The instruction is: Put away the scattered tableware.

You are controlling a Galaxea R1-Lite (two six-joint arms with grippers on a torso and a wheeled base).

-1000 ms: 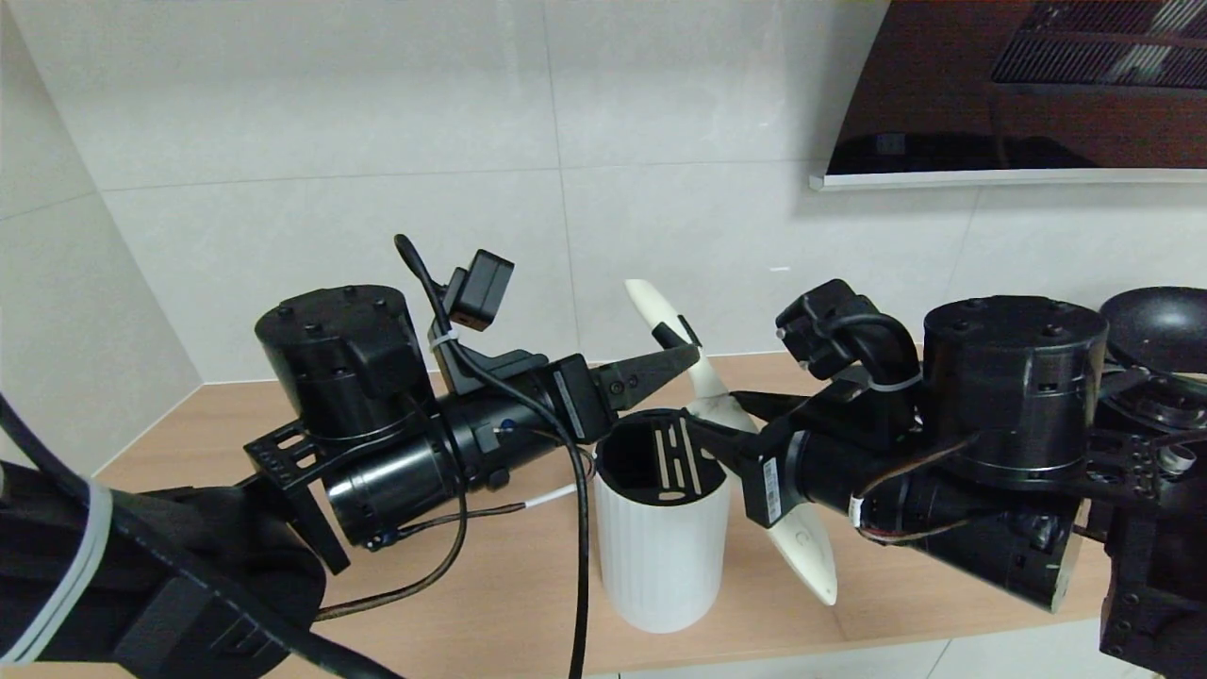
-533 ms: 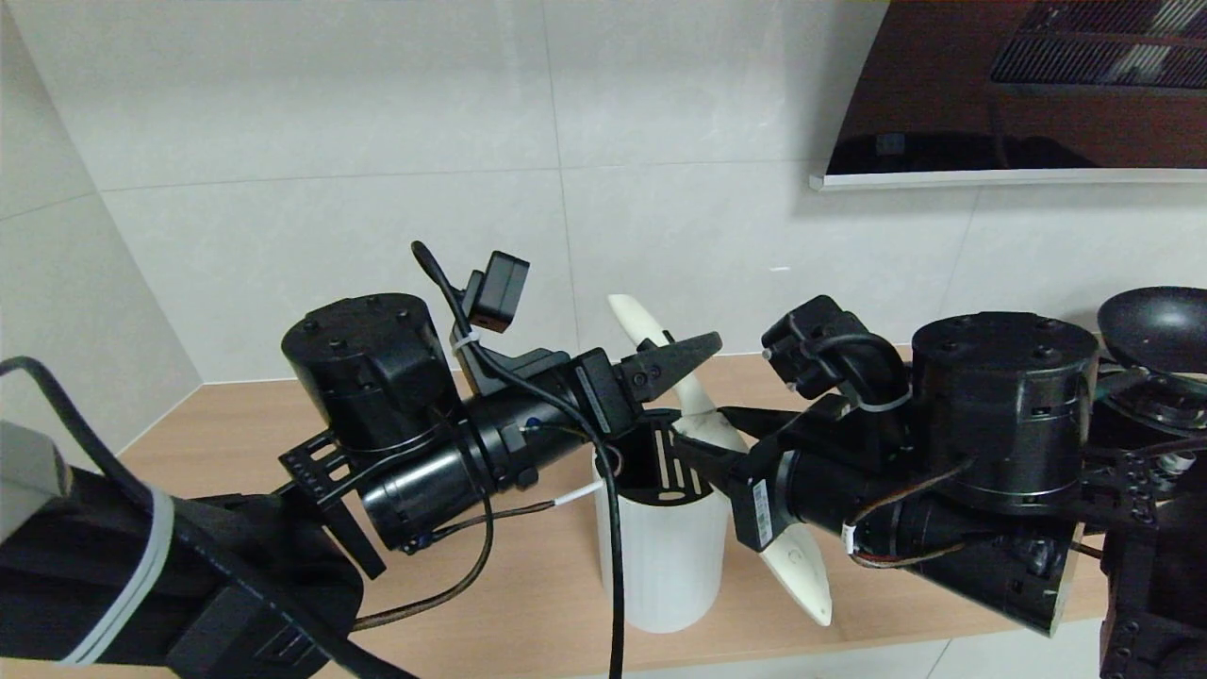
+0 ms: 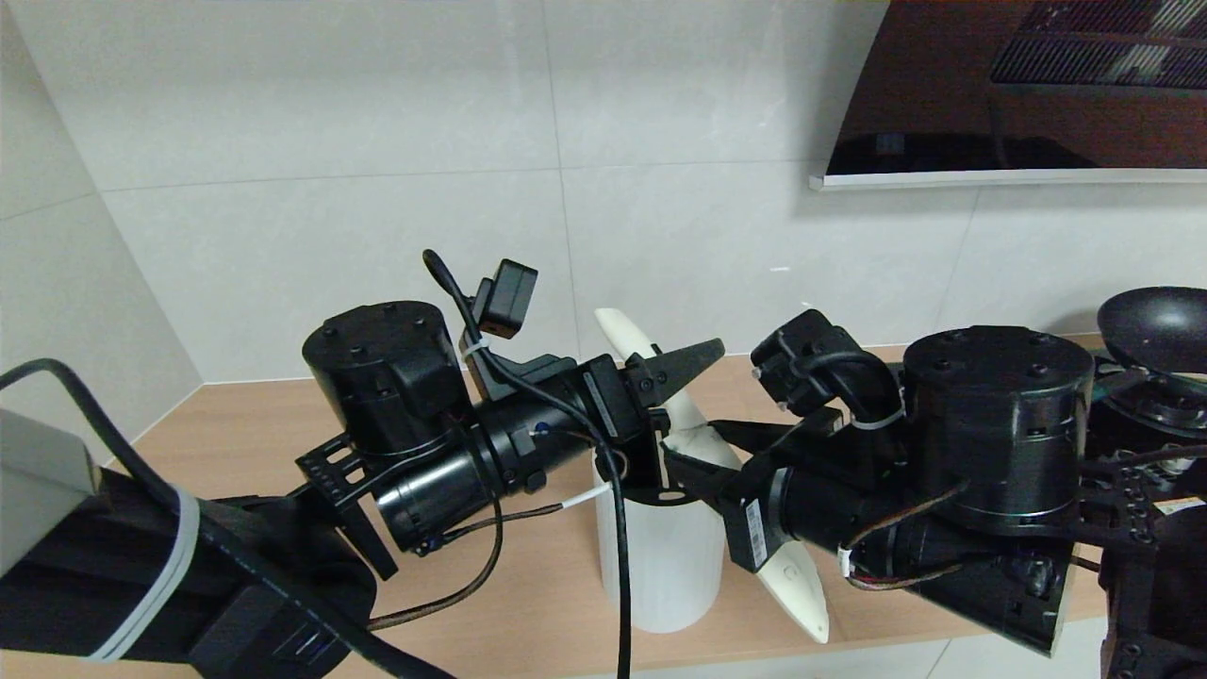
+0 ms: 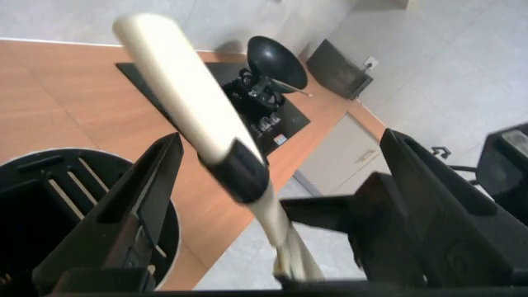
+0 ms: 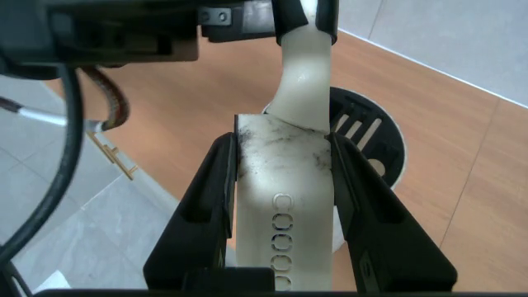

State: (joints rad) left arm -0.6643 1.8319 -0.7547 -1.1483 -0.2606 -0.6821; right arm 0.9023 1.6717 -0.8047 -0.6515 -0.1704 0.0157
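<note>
- Since a second ago both my arms have closed in over the holder. The left has slid toward the right and a little lower. The right has edged left and down, carrying the cream utensil (image 3: pixel 797 580) with it, so its handle tip now sits lower against the wall tiles.
- The white holder (image 3: pixel 660 566) has not shifted. It stands upright on the wooden desk (image 3: pixel 226 420), near the front edge, with its dark slotted insert at the top.
- My right fingers (image 5: pixel 206 202) are clamped on the utensil's broad part, one on each flat edge with no gap on either side.
- My left fingers (image 4: pixel 136 210) are spread wide on either side of the handle. From the left wrist, neither one touches it.
- The utensil hangs in the air on a slant. Its handle end points up and toward my left, and its rounded broad end points down on the holder's right side, outside the wall.
- Its middle crosses above the right part of the holder's rim. I cannot tell whether it touches there.
- A black pan (image 3: pixel 1155 325) sits on the cooktop far to my right, and a dark range hood (image 3: pixel 1018 94) hangs on the wall above it.
</note>
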